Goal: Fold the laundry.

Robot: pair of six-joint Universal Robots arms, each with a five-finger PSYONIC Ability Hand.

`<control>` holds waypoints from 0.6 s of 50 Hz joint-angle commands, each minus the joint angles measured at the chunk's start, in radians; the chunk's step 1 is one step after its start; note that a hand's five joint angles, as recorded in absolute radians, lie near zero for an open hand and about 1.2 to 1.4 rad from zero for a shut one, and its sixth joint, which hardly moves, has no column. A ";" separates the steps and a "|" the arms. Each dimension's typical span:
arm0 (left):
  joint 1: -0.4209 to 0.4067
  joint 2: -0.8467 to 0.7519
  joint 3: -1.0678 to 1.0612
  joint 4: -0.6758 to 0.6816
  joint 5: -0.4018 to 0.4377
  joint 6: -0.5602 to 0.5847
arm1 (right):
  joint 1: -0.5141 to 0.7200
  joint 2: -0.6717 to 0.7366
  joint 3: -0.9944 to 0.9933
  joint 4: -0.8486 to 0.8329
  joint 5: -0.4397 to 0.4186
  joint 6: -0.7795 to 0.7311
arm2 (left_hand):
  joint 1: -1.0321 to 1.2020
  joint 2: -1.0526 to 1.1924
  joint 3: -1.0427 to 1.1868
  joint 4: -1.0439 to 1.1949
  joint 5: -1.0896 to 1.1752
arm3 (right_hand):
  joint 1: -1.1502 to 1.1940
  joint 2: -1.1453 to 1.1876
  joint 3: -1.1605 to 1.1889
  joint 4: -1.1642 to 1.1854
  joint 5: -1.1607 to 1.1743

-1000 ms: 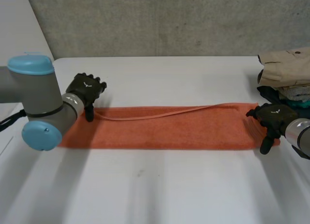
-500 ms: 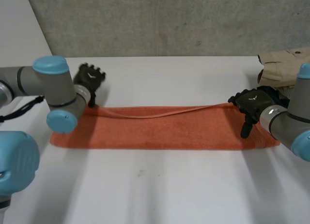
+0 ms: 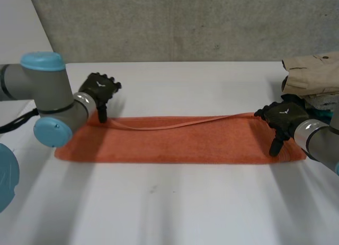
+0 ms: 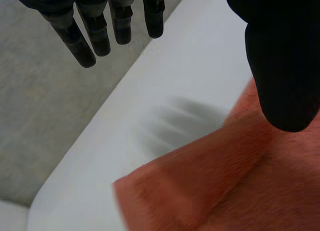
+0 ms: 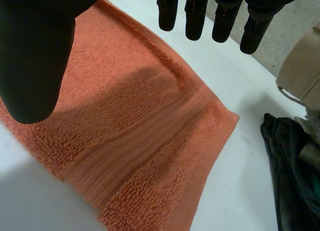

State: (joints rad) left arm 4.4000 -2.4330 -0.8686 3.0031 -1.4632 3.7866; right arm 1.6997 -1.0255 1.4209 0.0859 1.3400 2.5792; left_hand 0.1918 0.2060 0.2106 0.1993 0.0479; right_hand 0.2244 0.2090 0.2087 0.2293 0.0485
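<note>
Not much has shifted since half a second ago: the right arm has drawn back toward its own side, so its hand now sits nearer the towel's end, and the left arm's elbow has swung a bit. The towel hasn't budged.

Big to small: the white counter [image 3: 175,208] carries the orange towel [image 3: 180,141], already doubled into one long strip that runs from one hand to the other. Just beyond the right hand there's a pile of clothes [image 3: 312,75], tan on top, darker stuff under it.

The left hand [image 3: 99,91] is over the far corner at its end of the strip. Its fingers [image 4: 98,33] are straight and spread away from the thumb, hanging past the corner over bare counter, so it's holding nothing. The thumb points down at the cloth; can't tell whether it touches. The right hand [image 3: 280,120] is the same story over the other end: straight fingers [image 5: 195,16], thumb [image 5: 35,56] well apart from them, towel lying flat under the palm, no grip.

My guess is the next fold brings one end to the other. What could go wrong: the top layer's far edge looks loose and wavy, so a pinch that catches only that layer would peel the fold open. And the right hand is close enough to the pile to snag it on a wide swing.
</note>
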 commanded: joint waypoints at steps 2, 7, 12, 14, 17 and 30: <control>-0.039 -0.069 0.019 -0.027 0.004 0.079 | 0.005 0.024 0.004 -0.009 0.002 -0.022 | -0.017 -0.031 -0.036 -0.025 -0.048 | -0.050 -0.034 -0.034 -0.055 -0.048; -0.050 -0.161 0.149 -0.049 -0.017 0.107 | 0.008 0.033 0.006 -0.009 0.007 -0.036 | -0.017 -0.031 -0.036 -0.025 -0.048 | -0.050 -0.034 -0.034 -0.055 -0.048; -0.073 -0.236 0.270 -0.102 -0.037 0.110 | 0.003 0.033 0.009 -0.014 0.008 -0.036 | -0.017 -0.031 -0.036 -0.025 -0.048 | -0.050 -0.034 -0.034 -0.055 -0.048; -0.076 -0.276 0.340 -0.115 -0.042 0.120 | -0.003 0.031 0.007 -0.015 0.008 -0.036 | -0.017 -0.031 -0.036 -0.025 -0.048 | -0.050 -0.034 -0.034 -0.055 -0.048; -0.071 -0.317 0.440 -0.096 -0.058 0.130 | -0.006 0.033 0.004 -0.018 0.008 -0.036 | -0.017 -0.031 -0.036 -0.025 -0.048 | -0.050 -0.034 -0.034 -0.055 -0.048; -0.031 -0.361 0.628 -0.130 -0.214 0.079 | -0.017 0.012 0.027 -0.022 0.004 -0.036 | -0.017 -0.031 -0.036 -0.025 -0.048 | -0.050 -0.034 -0.034 -0.055 -0.048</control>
State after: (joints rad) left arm 4.3755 -2.8380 -0.1682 2.9484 -1.6823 3.8752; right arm 1.6916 -1.0016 1.4343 0.0642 1.3489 2.5439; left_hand 0.1917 0.2060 0.2106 0.1997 0.0479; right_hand 0.2244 0.2090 0.2087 0.2293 0.0485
